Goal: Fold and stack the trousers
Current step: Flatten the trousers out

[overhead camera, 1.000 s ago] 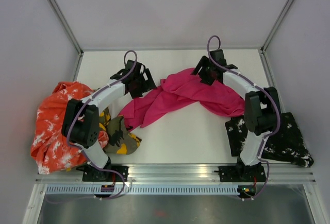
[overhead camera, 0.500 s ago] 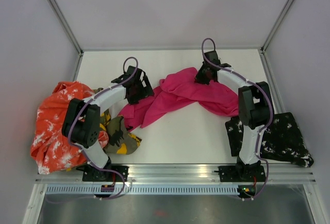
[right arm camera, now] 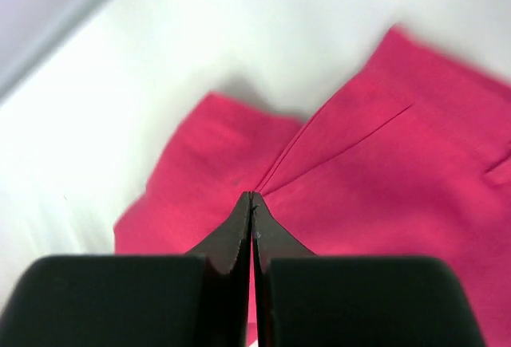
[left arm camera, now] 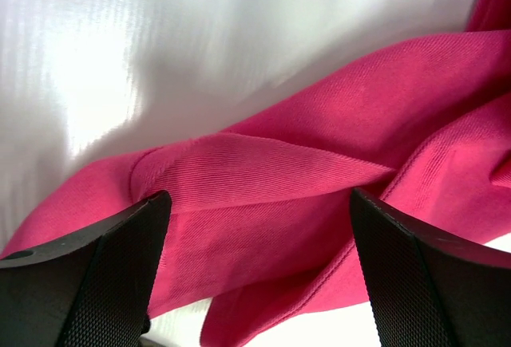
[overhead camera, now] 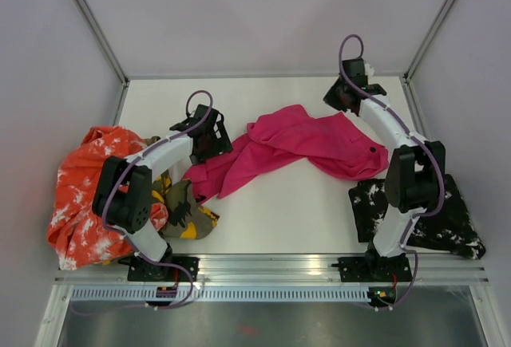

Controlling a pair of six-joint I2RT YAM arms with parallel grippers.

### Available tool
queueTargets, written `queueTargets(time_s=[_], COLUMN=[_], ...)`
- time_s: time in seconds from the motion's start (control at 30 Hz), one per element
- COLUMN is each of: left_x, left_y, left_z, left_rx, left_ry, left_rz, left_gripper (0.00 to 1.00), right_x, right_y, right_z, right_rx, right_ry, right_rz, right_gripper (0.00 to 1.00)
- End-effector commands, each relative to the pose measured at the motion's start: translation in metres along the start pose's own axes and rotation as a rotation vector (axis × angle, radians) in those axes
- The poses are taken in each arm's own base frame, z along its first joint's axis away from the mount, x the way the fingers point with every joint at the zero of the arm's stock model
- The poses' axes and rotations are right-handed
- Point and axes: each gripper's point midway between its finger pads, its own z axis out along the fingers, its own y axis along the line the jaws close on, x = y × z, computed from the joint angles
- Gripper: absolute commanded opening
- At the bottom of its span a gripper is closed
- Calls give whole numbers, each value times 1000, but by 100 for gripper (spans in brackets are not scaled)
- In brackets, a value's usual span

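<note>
The right claw (right arm camera: 252, 200), pressed together, hangs empty above the far edge of the magenta trousers (overhead camera: 295, 143), which sprawl crumpled across the middle of the white tabletop (overhead camera: 279, 211). The left claw (left arm camera: 255, 275) hovers spread wide over their left end. Orange-white mottled trousers (overhead camera: 80, 195) and a camouflage pair (overhead camera: 190, 213) lie at left, black splattered trousers (overhead camera: 437, 213) at right.

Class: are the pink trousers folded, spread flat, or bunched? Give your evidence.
Bunched. The pink trousers lie in a twisted, creased band across the table, with layers overlapping unevenly and no neat fold.
</note>
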Motion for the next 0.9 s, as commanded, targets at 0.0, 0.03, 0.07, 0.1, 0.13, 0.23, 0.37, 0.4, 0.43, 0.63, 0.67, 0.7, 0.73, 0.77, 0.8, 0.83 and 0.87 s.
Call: queueTargets(time_s=[0.0, 0.03, 0.07, 0.1, 0.13, 0.23, 0.37, 0.4, 0.43, 0.63, 0.67, 0.7, 0.73, 0.77, 0.8, 0.83, 0.87], left_x=[-13, -13, -12, -11, -11, -10, -5, -5, -4, 3, 5, 5, 6, 7, 6, 6, 7], left_y=[8, 9, 9, 10, 10, 12, 13, 13, 14, 22, 25, 26, 27, 28, 29, 30, 31], left_z=[-17, -18, -19, -20, -20, -16, -13, -13, -13, -12, -11, -10, -10, -9, -9, -8, -7], left_rx=[-34, -36, -33, -35, -39, -50, -50, -50, -53, -73, -80, -82, -87, -90, -95, -98, -101], left_ry=[-52, -49, -47, -47, -50, -46, -26, -26, -25, -19, -13, -14, -13, -11, -15, -16, -14], left_rz=[45, 45, 42, 40, 33, 34, 39, 39, 40, 44, 48, 46, 47, 49, 51, 51, 53], left_gripper=[98, 98, 100, 100, 100, 100, 100, 100, 100, 100, 100, 100, 100, 100, 100, 100, 100], right_x=[-58, -53, -44, -34, -19, 44, 85, 89, 93, 123, 131, 135, 143, 145, 149, 150, 152], right_y=[-12, -13, -11, -7, -1, 19, 47, 51, 57, 74, 75, 74, 72, 70, 66, 66, 66], right_z=[-27, -28, -29, -29, -30, -26, -25, -24, -21, -6, -5, -3, 0, 2, 5, 5, 6], right_rx=[-35, -35, -46, -63, -86, -112, -148, -150, -154, -155, -159, -155, -144, -136, -124, -123, -121], right_ry=[-88, -58, -27, 1, 47, 169, 227, 229, 232, 281, 302, 312, 325, 327, 334, 334, 335], right_rz=[34, 41, 40, 40, 58, 27, -21, -27, -35, -55, -60, -60, -67, -70, -72, -76, -79], right_gripper=[0, 1, 10, 28, 61, 84, 85, 85, 83, 72, 71, 71, 70, 68, 61, 56, 49])
